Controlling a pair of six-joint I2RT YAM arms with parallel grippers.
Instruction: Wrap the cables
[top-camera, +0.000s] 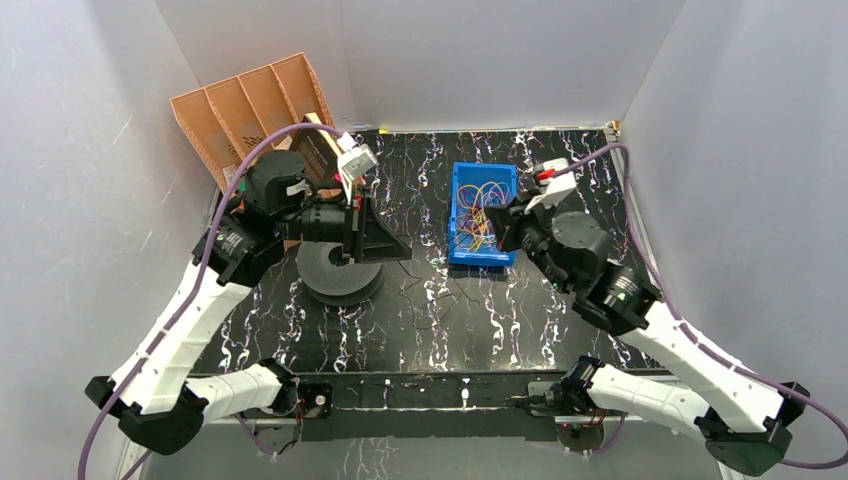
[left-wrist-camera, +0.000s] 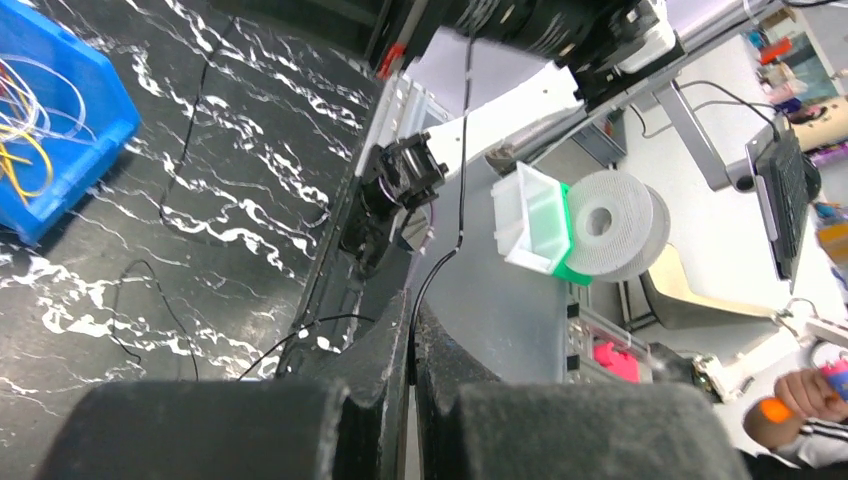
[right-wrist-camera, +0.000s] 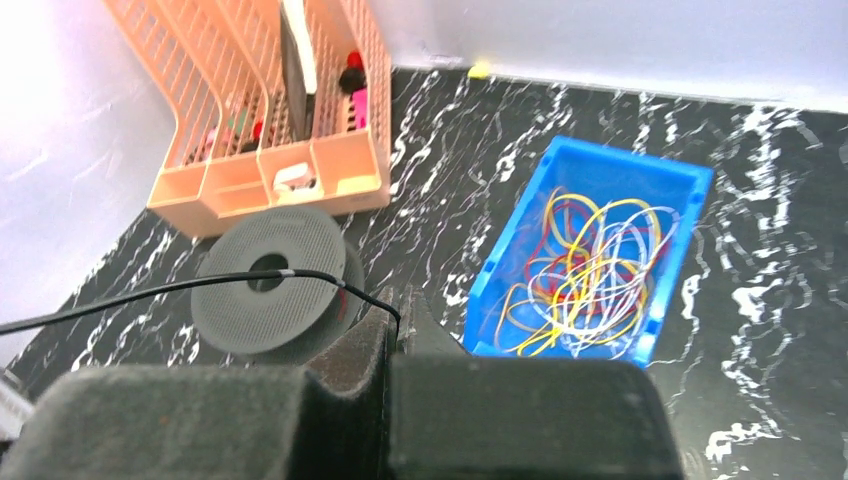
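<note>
A thin black cable (left-wrist-camera: 462, 150) is pinched between the shut jaws of my left gripper (left-wrist-camera: 412, 325), which sits above the dark grey spool (top-camera: 338, 272) in the top view (top-camera: 392, 244). My right gripper (right-wrist-camera: 398, 318) is shut on a black cable (right-wrist-camera: 180, 287) that runs left across the spool (right-wrist-camera: 275, 283). In the top view the right gripper's fingers are over the right part of the blue bin (top-camera: 456, 215). The bin holds a tangle of yellow, red, white and purple cables (right-wrist-camera: 590, 262). More black cable (left-wrist-camera: 175, 320) lies loose on the table.
An orange slotted organizer (top-camera: 250, 110) stands at the back left with small items in it. The table (top-camera: 430, 320) is black marble-patterned, with grey walls on three sides. The arm bases sit along the near edge.
</note>
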